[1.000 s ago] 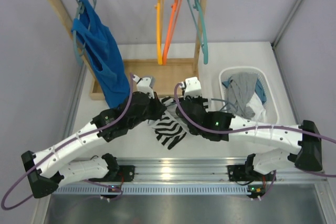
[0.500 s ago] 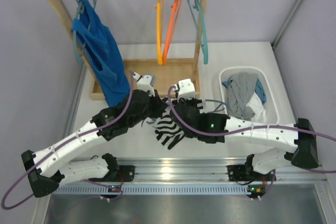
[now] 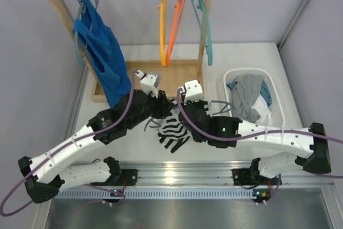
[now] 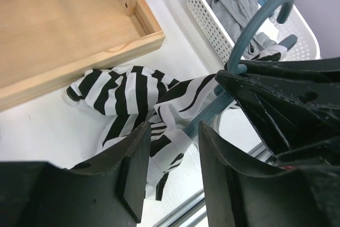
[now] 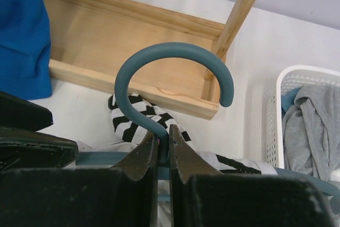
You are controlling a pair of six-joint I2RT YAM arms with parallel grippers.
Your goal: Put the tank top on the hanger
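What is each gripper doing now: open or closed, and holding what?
Left gripper: jaws open; the striped tank top shows through the gap, seemingly not pinched.
Right gripper: closed on the hanger, just below its hook.

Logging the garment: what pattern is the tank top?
The tank top has bold black-and-white stripes, clearest in the left wrist view.
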